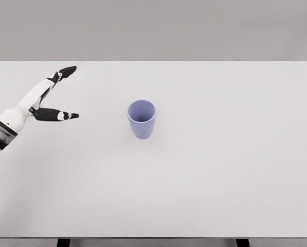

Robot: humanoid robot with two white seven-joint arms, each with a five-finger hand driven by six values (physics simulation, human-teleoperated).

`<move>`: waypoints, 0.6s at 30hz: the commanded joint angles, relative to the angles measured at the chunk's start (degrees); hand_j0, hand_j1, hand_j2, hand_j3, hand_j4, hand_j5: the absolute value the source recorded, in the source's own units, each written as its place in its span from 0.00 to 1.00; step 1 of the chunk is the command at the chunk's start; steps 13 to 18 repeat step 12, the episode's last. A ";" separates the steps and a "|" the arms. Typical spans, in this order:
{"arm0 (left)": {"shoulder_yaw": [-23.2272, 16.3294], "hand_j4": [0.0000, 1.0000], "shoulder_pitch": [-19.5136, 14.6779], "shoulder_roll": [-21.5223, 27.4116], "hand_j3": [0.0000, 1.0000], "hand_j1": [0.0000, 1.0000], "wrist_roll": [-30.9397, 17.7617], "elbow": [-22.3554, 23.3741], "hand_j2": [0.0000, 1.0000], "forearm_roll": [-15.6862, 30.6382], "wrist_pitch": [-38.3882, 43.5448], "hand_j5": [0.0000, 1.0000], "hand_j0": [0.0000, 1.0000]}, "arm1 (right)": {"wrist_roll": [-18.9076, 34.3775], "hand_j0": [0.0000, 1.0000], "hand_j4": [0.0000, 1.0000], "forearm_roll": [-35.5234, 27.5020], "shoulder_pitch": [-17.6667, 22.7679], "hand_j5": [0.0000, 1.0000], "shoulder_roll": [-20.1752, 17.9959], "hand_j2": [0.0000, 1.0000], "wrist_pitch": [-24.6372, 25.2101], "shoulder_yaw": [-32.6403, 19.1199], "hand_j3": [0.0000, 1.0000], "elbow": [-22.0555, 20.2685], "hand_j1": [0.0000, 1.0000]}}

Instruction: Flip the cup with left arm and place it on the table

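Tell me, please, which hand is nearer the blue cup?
Left. The left hand hovers open to the left of the cup, apart from it. The right hand is not in view.

One cup [141, 119], one table [220, 180], and one robot hand [45, 100] show.

cup [141, 119]: lavender-blue | table [220, 170]: plain white | left hand [49, 98]: white with black fingers

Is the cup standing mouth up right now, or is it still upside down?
Mouth up. The cup stands on the table with its open rim and inside visible. The left hand, fingers spread, is apart from it.
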 commanded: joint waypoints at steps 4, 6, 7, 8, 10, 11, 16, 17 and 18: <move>0.64 1.00 -0.09 2.54 1.00 1.00 0.02 -0.89 1.00 0.29 -0.32 1.00 1.00 | 0.01 1.00 1.00 0.00 0.00 1.00 0.00 1.00 0.00 0.00 1.00 -0.01 1.00; 0.73 1.00 -0.18 2.81 1.00 1.00 0.11 -0.98 1.00 0.20 -0.32 1.00 1.00 | 0.01 1.00 1.00 -0.08 0.00 1.00 0.00 1.00 0.00 0.00 1.00 -0.01 1.00; 0.73 1.00 -0.18 2.98 1.00 1.00 0.11 -0.98 1.00 0.20 -0.32 1.00 1.00 | 0.01 1.00 1.00 -0.08 0.00 1.00 0.00 1.00 0.00 0.00 1.00 -0.01 1.00; 0.73 1.00 -0.44 3.33 1.00 1.00 0.11 -0.98 1.00 0.20 -0.32 1.00 1.00 | 0.01 1.00 1.00 -0.08 0.00 1.00 0.00 1.00 0.00 0.00 1.00 -0.01 1.00; 1.17 1.00 -0.53 3.86 1.00 1.00 0.11 -0.89 1.00 0.11 -0.32 1.00 1.00 | 0.01 1.00 1.00 -0.08 0.00 1.00 0.00 1.00 0.00 0.00 1.00 -0.01 1.00; 1.34 1.00 -0.53 4.12 1.00 1.00 0.11 -0.98 1.00 0.11 -0.32 1.00 1.00 | 0.01 1.00 1.00 -0.08 0.00 1.00 0.00 1.00 0.00 0.00 1.00 -0.01 1.00; 1.52 1.00 -0.53 4.83 1.00 1.00 0.11 -0.98 1.00 0.02 -0.32 1.00 1.00 | 0.01 1.00 1.00 0.00 0.00 1.00 0.00 1.00 0.00 0.00 1.00 -0.01 1.00; 1.52 1.00 -0.53 4.83 1.00 1.00 0.11 -0.98 1.00 0.02 -0.32 1.00 1.00 | 0.01 1.00 1.00 0.00 0.00 1.00 0.00 1.00 0.00 0.00 1.00 -0.01 1.00; 1.52 1.00 -0.53 4.83 1.00 1.00 0.11 -0.98 1.00 0.02 -0.32 1.00 1.00 | 0.01 1.00 1.00 0.00 0.00 1.00 0.00 1.00 0.00 0.00 1.00 -0.01 1.00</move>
